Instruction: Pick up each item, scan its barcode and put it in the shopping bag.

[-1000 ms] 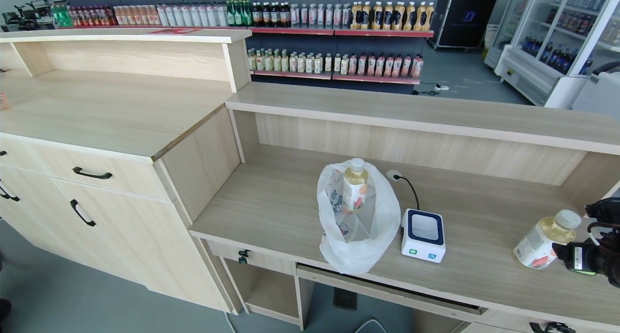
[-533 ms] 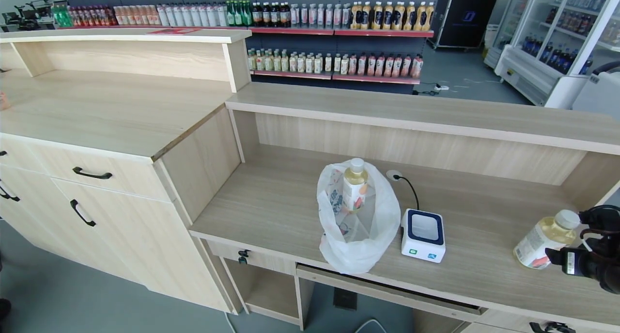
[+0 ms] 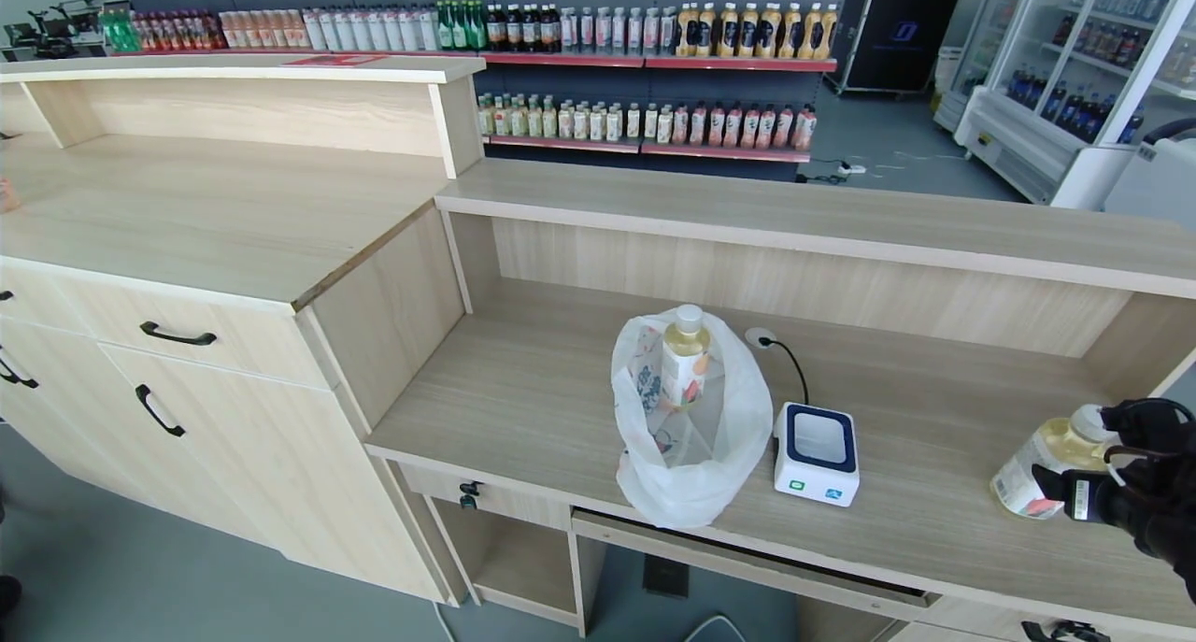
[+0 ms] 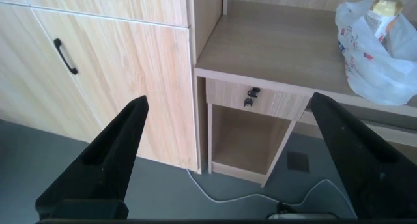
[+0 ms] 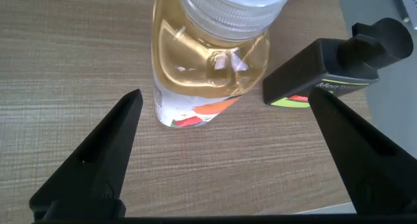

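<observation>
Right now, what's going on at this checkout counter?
A robot is bagging drinks. Its right gripper is open right at a bottle on the counter, not yet closed on it. Another bottle stands in the bag, with the scanner just beside the bag. The left gripper hangs open below the counter's front edge, holding nothing.

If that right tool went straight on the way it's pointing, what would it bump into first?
Most likely the bottle on the counter; it sits straight ahead of the open right tool.
</observation>
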Controlling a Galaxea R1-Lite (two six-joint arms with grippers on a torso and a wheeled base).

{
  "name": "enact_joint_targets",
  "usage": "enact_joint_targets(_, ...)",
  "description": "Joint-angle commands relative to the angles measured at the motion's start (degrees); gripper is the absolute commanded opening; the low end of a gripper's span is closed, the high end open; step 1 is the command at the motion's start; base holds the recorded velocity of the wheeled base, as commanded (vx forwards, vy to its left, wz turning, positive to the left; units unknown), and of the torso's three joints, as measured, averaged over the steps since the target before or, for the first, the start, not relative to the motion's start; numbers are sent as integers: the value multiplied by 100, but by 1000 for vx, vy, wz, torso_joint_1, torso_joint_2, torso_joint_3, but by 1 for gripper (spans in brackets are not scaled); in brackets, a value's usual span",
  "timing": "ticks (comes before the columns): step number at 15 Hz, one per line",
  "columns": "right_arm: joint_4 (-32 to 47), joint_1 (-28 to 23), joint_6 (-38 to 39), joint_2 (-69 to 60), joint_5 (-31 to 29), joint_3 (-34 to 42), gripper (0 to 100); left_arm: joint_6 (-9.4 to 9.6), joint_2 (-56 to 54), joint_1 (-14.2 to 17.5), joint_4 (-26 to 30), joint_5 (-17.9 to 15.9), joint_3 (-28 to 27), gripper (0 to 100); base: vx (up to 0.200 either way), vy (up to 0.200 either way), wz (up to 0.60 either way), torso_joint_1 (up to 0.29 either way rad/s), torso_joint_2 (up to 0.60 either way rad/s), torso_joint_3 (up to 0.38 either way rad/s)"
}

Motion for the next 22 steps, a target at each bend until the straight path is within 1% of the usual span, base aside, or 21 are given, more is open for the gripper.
enact_joint_targets(1, -109, 8, -5, 248, 67, 4, 100, -1, -2, 0, -1, 0, 0, 100, 0, 0, 0, 0, 0, 0)
enact_joint_targets(5, -250, 52, 39, 372, 217, -14, 100, -1, -2, 0, -1, 0, 0, 100, 0, 0, 0, 0, 0, 0)
enact_joint_targets(8, -777, 281, 65, 626, 217, -40, 100, -1, -2, 0, -1, 0, 0, 100, 0, 0, 0, 0, 0, 0)
enact_joint_targets(13, -1164, 439, 74, 916, 94, -49, 100, -1, -2, 0, -1, 0, 0, 100, 0, 0, 0, 0, 0, 0)
enact_joint_targets(16, -1216, 448, 83, 1013, -91, -58, 100, -1, -2, 0, -1, 0, 0, 100, 0, 0, 0, 0, 0, 0)
enact_joint_targets(18, -1216, 448, 162, 1048, -100, -119, 100, -1, -2, 0, -1, 0, 0, 100, 0, 0, 0, 0, 0, 0)
enact_joint_targets(22, -1216, 518, 592, 1154, -108, -207, 100, -1, -2, 0, -1, 0, 0, 100, 0, 0, 0, 0, 0, 0)
